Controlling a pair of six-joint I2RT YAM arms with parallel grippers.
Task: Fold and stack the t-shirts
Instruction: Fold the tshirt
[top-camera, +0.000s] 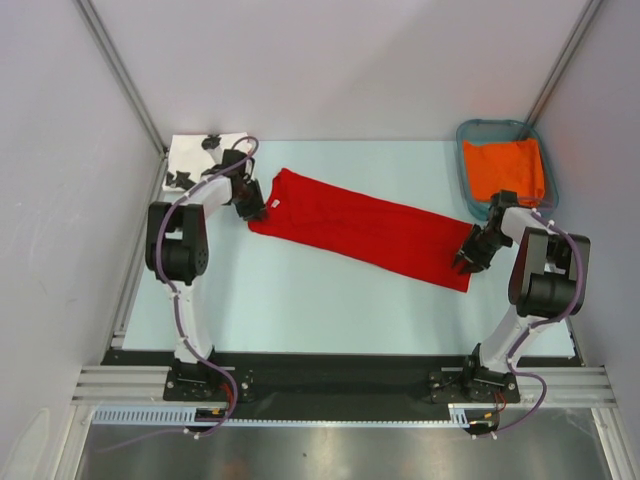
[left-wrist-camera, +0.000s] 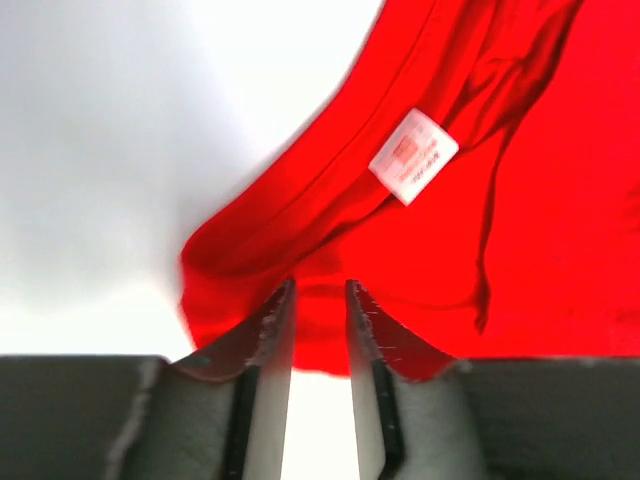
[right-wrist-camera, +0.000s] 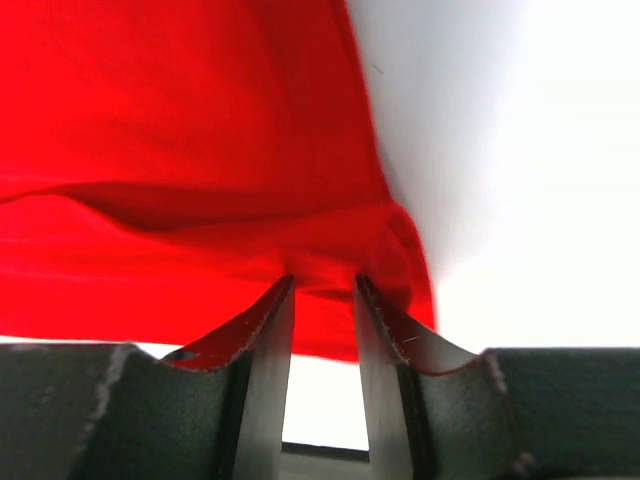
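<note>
Nearest the overhead camera is the black base plate (top-camera: 340, 370) carrying both arms, at the near edge of the pale table (top-camera: 330, 310), where the red t-shirt (top-camera: 360, 228) lies as a long folded band slanting from far left to near right. At the far right corner a teal basket (top-camera: 467, 132) holds orange cloth (top-camera: 505, 168), and the white t-shirt (top-camera: 192, 158) with black shapes lies at the far left corner. Each pincer is part open at the red t-shirt: the left gripper (left-wrist-camera: 312, 292) at the collar end, near the white neck label (left-wrist-camera: 413, 155), and the right gripper (right-wrist-camera: 325, 283) at the opposite end's corner.
</note>
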